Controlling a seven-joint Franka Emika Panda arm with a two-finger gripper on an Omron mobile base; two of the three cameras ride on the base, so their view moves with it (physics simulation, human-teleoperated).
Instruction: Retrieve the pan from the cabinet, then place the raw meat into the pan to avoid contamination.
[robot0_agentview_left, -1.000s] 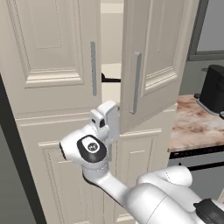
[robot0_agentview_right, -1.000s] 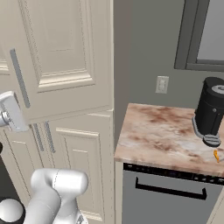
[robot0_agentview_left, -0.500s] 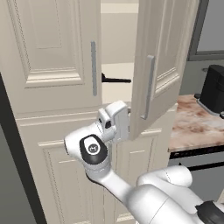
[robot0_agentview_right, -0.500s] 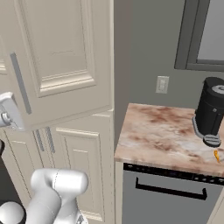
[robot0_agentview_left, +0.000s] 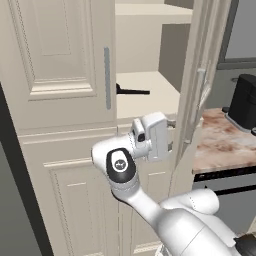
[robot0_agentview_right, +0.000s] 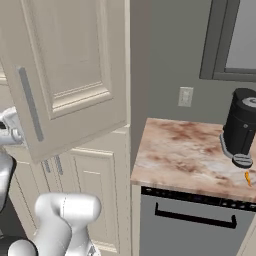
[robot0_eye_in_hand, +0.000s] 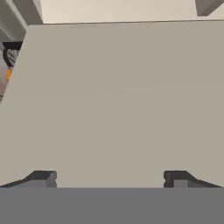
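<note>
The cabinet (robot0_agentview_left: 65, 65) has its upper right door (robot0_agentview_left: 200, 85) swung wide open, seen edge-on in the left base view and as a broad panel (robot0_agentview_right: 70, 75) in the right base view. On the shelf inside, the pan's thin black handle (robot0_agentview_left: 132, 91) pokes out from behind the closed left door; the pan's round body is hidden. My gripper (robot0_agentview_left: 170, 142) is just below the shelf, against the open door's inner side. In the hand view the gripper (robot0_eye_in_hand: 109, 179) is open and holds nothing, facing that flat cream panel. The raw meat (robot0_agentview_right: 247, 177), a tiny orange piece, lies on the counter at the far right.
A marble counter (robot0_agentview_right: 185, 160) runs right of the cabinet above a dark dishwasher front (robot0_agentview_right: 195, 220). A black coffee machine (robot0_agentview_right: 242, 127) stands on it next to the meat. A wall socket (robot0_agentview_right: 185, 96) is behind the counter. The cabinet's lower doors (robot0_agentview_left: 80, 200) are closed.
The upper right door has swung further open to the right, and my hand has moved right with it. More of the shelf and the pan handle now shows.
</note>
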